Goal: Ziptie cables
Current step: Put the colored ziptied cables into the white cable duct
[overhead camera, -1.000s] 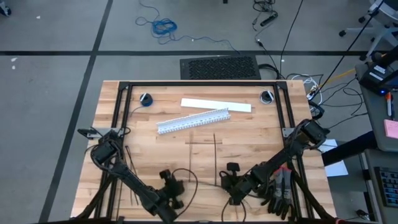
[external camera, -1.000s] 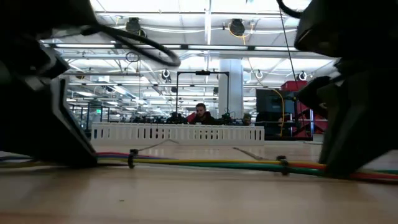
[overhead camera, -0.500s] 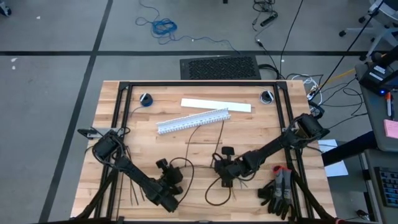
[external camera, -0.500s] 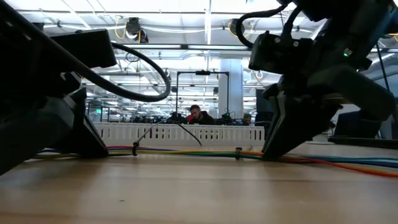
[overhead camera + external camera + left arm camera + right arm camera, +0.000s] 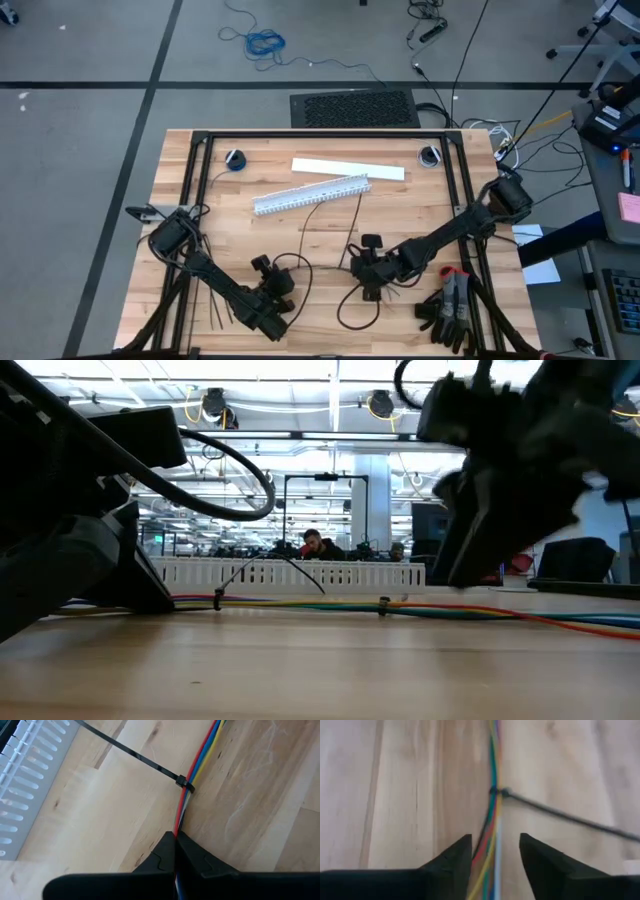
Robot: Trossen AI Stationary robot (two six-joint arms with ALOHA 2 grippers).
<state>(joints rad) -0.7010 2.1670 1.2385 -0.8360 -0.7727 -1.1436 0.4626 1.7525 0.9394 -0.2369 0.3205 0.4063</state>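
The cables (image 5: 300,603) are a thin bundle of red, yellow, blue and green wires lying flat across the table. Two black zipties bind them (image 5: 183,784) (image 5: 498,792), and the ziptie tails stick out sideways and upward (image 5: 240,573). My left gripper (image 5: 175,836) (image 5: 150,596) is down at the bundle's left end, shut on it. My right gripper (image 5: 495,850) (image 5: 455,575) hangs open a little above the bundle farther right, one finger on either side of it, touching nothing. Spare zipties (image 5: 218,312) lie on the table beside the left arm. My left gripper pinches the wire bundle between its two shut fingertips, just short of the nearer ziptie (image 5: 178,822). The fingers slant down from the near left and lie roughly along the wires, which run straight out from between them. The bundle rests on the table.
A white slotted duct (image 5: 310,194) and a flat white strip (image 5: 347,168) lie toward the far edge. Dark gloves with red cuffs (image 5: 447,308) sit at the near right. A black frame (image 5: 320,133) borders the tabletop. People sit far behind the table (image 5: 322,543).
Both grippers carried the bundle away from the near edge, sliding it along the table. Then my right gripper opened, let the wires go and rose clear of them. My left gripper stays shut on its end, and the bundle lies where it was left.
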